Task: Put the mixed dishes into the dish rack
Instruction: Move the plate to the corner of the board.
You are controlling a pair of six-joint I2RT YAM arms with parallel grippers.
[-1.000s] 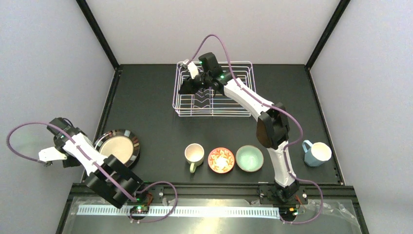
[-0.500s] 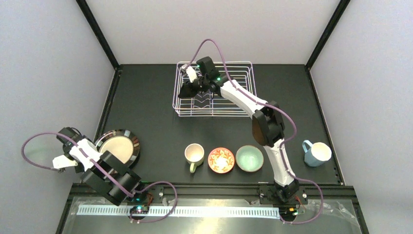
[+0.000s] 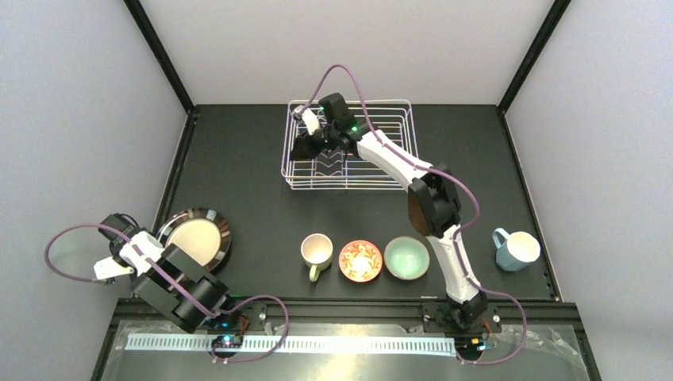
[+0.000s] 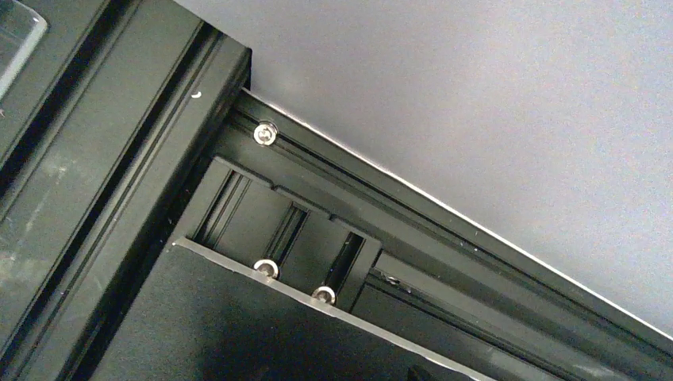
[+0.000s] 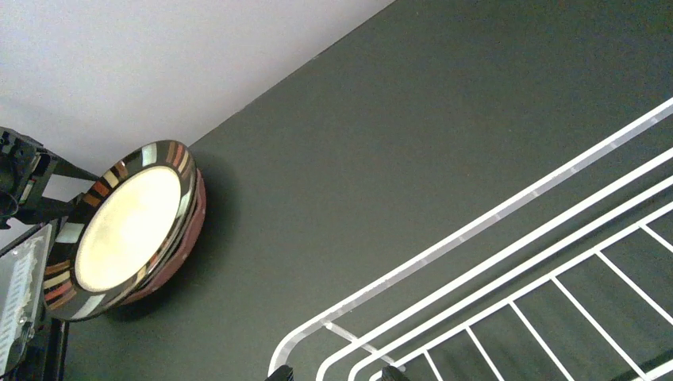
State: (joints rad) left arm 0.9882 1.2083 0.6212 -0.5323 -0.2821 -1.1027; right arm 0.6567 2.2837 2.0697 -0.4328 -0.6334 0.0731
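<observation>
Over the left end of the dish rack (image 3: 349, 188), the right fingers (image 3: 302, 146) hover parted, with only white wire showing between their tips. Well away from them, nearer and to the left on the counter (image 3: 238, 182), the cream plate with dark striped rim (image 3: 194, 240) lies on top of a reddish plate (image 5: 179, 258). The left fingers (image 3: 109, 267) stand wide open and empty just left of that stack, past the counter's edge. Nearer than the right fingers stand the cream mug (image 3: 316, 250), red-orange bowl (image 3: 360, 260) and mint bowl (image 3: 406, 258) in a row, with the blue mug (image 3: 517, 250) farther right.
</observation>
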